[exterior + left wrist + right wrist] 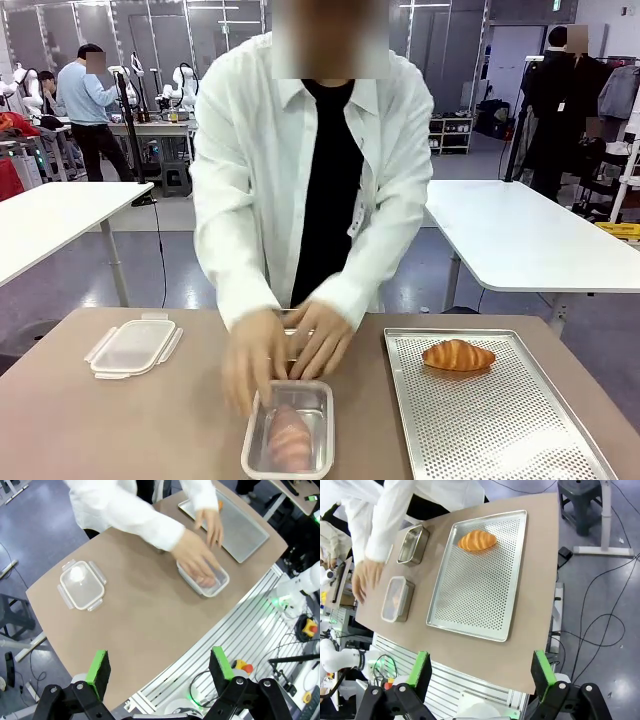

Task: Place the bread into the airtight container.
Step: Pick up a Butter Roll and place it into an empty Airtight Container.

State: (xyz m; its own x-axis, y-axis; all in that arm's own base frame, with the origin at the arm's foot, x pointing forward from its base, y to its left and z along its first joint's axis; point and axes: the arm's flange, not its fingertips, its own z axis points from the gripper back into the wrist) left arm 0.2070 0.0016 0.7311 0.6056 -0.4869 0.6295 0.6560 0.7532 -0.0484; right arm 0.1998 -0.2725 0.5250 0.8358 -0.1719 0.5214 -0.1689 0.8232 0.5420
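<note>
- Left tool: jaws wide apart, empty.
- Right tool: likewise.
- Person's hand at container holding bread.
- Croissant on tray.

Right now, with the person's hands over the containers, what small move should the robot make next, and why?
Probably lower the open right gripper toward the golden croissant on the perforated metal tray: it lies clear of the person's hands, and the open steel container beside the tray looks empty.
</note>
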